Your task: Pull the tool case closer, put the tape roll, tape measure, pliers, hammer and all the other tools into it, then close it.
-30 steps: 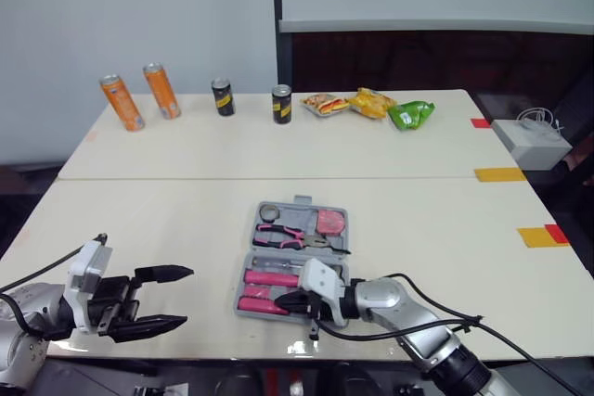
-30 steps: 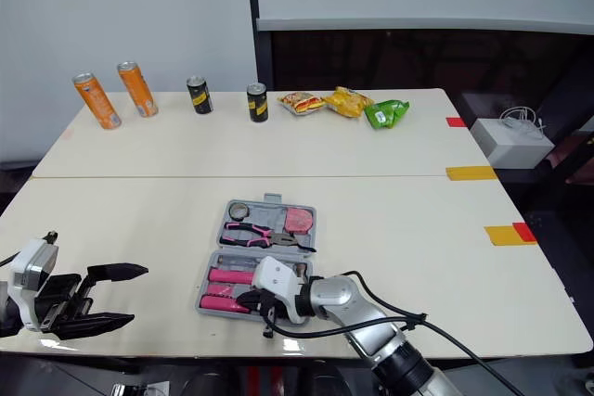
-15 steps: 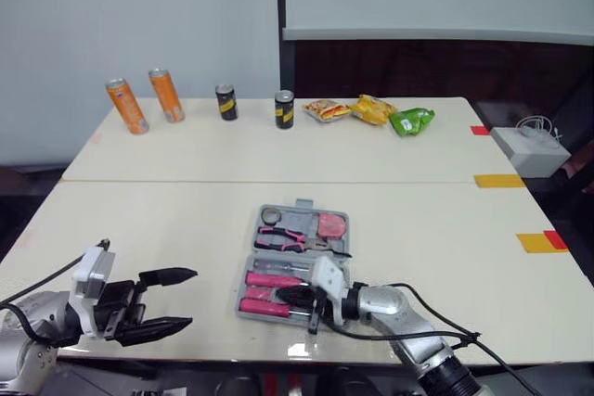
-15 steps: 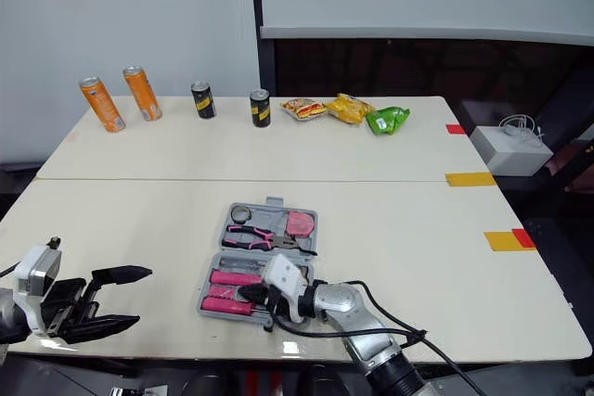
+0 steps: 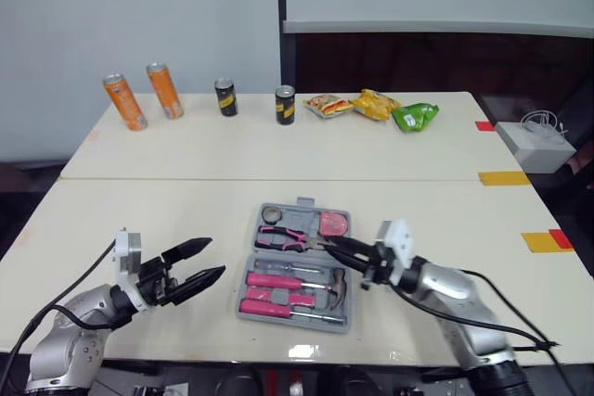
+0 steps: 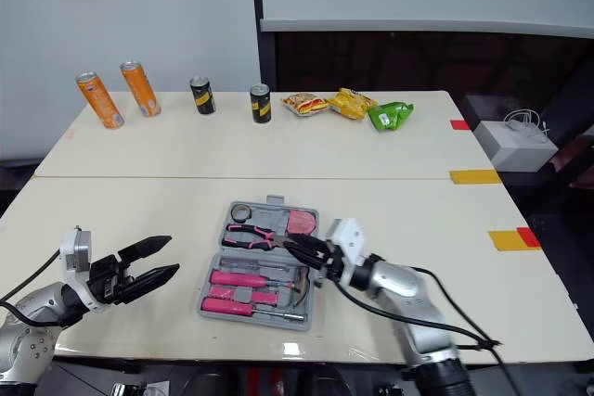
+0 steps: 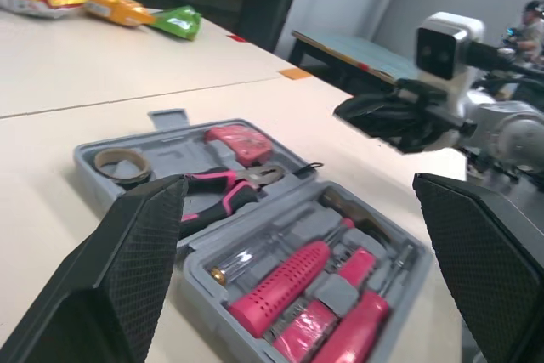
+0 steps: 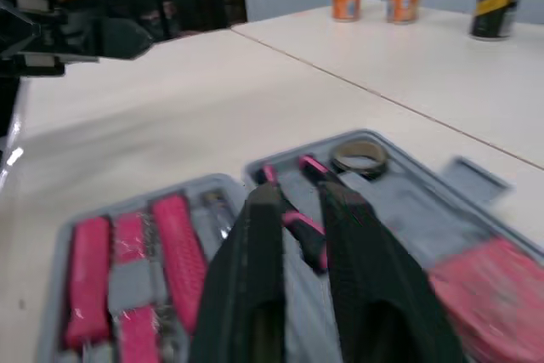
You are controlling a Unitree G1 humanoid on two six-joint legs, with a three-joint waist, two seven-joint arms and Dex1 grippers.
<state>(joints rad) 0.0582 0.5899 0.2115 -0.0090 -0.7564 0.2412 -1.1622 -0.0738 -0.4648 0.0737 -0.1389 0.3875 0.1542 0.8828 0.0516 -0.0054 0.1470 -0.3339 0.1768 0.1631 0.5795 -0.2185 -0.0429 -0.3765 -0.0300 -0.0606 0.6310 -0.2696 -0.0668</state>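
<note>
Cream table, open tool case, right hand over its edge

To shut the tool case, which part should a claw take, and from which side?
Probably the small tab jutting from the far edge of the tool case. The case lies open and flat, hinged across its middle, so the far half folds toward the robot. Come from the far side, under the tab, which sticks out past the rim.

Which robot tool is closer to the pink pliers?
The right. The right tool hovers at the right side of the tool case, close beside the pliers; the left tool is over the table, left of the case.
</note>
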